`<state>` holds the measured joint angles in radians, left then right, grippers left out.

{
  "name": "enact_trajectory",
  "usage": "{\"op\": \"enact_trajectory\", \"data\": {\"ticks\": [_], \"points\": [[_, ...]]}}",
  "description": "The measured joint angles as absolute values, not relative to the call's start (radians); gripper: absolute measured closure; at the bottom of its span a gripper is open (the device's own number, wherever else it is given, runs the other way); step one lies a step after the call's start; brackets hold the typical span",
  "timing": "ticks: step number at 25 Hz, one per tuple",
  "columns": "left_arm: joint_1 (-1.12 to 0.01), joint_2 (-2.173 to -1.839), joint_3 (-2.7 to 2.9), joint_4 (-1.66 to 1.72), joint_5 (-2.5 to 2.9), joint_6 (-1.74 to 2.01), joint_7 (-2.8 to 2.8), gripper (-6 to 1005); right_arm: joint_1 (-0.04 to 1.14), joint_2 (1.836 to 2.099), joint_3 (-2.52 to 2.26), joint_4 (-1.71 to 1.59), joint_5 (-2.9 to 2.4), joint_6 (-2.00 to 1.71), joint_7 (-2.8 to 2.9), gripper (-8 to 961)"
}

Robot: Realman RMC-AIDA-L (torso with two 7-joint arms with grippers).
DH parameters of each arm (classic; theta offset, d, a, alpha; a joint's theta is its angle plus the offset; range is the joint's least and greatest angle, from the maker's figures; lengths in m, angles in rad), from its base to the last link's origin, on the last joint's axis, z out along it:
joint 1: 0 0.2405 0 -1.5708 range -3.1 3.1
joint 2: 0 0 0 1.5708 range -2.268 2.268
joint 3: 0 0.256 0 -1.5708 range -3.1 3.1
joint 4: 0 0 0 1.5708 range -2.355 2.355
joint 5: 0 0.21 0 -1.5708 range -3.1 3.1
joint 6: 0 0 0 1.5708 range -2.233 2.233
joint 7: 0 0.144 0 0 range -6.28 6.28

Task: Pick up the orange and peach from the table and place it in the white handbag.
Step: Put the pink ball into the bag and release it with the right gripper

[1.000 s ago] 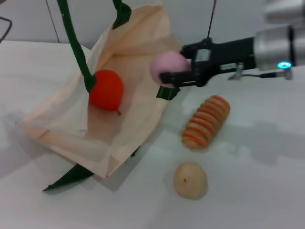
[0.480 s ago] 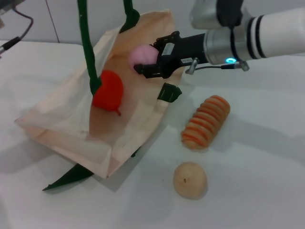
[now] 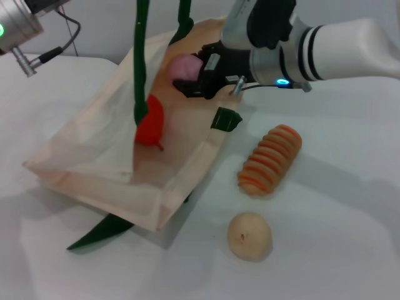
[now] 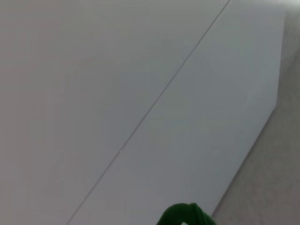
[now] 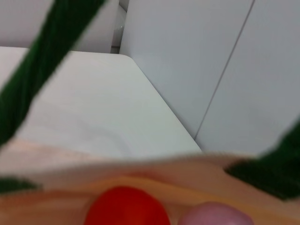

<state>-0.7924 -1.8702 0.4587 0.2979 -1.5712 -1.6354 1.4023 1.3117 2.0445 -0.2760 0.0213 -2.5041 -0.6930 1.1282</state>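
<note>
Right gripper is inside the mouth of the handbag, fingers clamped on the peach. The peach is above the bag's inner fabric, near the far edge of the opening. The right arm reaches in from the right side of the head view.

The orange lies inside the bag, below and left of the peach, partly hidden behind a green strap that runs up out of the frame. A second strap rises beside it near the bag's far edge. The right wrist view shows the orange and peach side by side in the bag, close together; touching or not, cannot tell.

The bag rests on the white table, its mouth held open and raised by the straps. A green tab sits on the rim nearest the right arm. Another green strap lies flat on the table under the bag's near corner.

Left arm is at the upper left corner of the head view; its gripper is out of frame there. The left wrist view shows a wall and a bit of green strap; the gripper is nearly closed, most likely on the strap.

Outside the bag on the table: a ridged orange-and-tan piece and a beige round fruit, well apart from the bag's mouth.
</note>
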Motion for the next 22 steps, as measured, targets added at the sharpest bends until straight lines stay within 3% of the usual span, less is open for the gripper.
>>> {"op": "enact_trajectory", "data": {"ticks": [22], "points": [[-0.840,-1.900,0.459,0.298,-1.537,-1.624,1.410,847,1.367,2.051,-0.116,0.151,-2.505,-0.618,0.759,335]]}}
